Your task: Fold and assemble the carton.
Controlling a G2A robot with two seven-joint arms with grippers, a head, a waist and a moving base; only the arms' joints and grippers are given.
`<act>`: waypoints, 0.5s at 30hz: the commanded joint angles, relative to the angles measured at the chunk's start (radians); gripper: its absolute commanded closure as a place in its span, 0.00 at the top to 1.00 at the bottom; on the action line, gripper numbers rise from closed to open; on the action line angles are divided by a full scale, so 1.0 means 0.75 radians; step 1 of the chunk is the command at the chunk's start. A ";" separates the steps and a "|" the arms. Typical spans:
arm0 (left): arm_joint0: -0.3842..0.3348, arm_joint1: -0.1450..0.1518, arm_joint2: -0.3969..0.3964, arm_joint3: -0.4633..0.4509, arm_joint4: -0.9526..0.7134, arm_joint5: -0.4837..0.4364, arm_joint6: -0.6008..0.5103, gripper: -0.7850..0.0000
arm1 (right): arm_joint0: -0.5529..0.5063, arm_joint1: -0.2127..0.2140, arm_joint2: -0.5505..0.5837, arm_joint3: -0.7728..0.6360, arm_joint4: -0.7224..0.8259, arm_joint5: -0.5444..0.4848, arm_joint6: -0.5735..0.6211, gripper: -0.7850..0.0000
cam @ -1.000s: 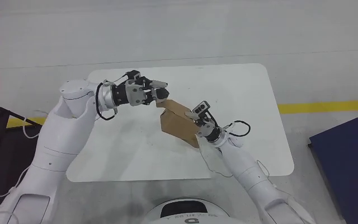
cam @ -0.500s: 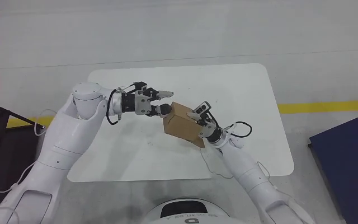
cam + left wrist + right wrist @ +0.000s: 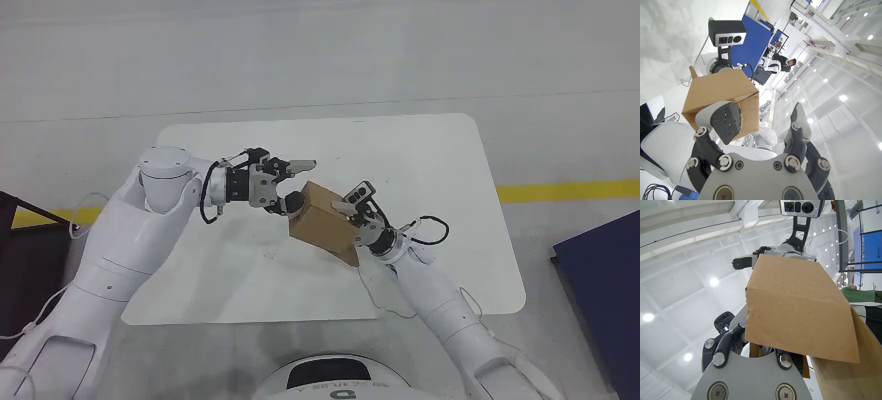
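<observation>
A brown carton [image 3: 322, 225] is held tilted over the middle of the white table [image 3: 430, 160]. My right gripper [image 3: 357, 228] is shut on the carton's edge on the side nearest the robot, and the cardboard [image 3: 797, 313] hides its fingertips. My left gripper [image 3: 298, 184] is at the carton's opposite end, with its fingers spread open. One black ridged pad [image 3: 726, 121] rests against that end face of the carton [image 3: 719, 89], where the flaps meet in a seam. The other finger [image 3: 798, 117] stands clear of the carton.
The table has bare surface all around the carton. A yellow floor line [image 3: 570, 190] runs off to the right, with a dark blue panel [image 3: 600, 290] below it. A dark object [image 3: 20, 235] lies at the left edge.
My left gripper has swung from above the carton's far corner to its end face and spread its fingers wider. The carton has shifted slightly in the right gripper.
</observation>
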 commanded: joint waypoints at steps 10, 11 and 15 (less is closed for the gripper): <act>-0.016 -0.006 0.018 0.005 -0.014 0.010 0.008 0.85 | 0.004 0.000 -0.005 -0.004 -0.008 0.010 -0.003 0.00; -0.017 -0.006 0.021 0.003 -0.015 0.013 0.011 0.85 | 0.005 0.000 -0.007 -0.003 -0.008 0.010 -0.004 0.00; -0.027 -0.010 0.033 0.004 -0.015 0.018 0.020 0.84 | 0.010 -0.002 -0.014 0.002 -0.009 0.012 -0.006 0.00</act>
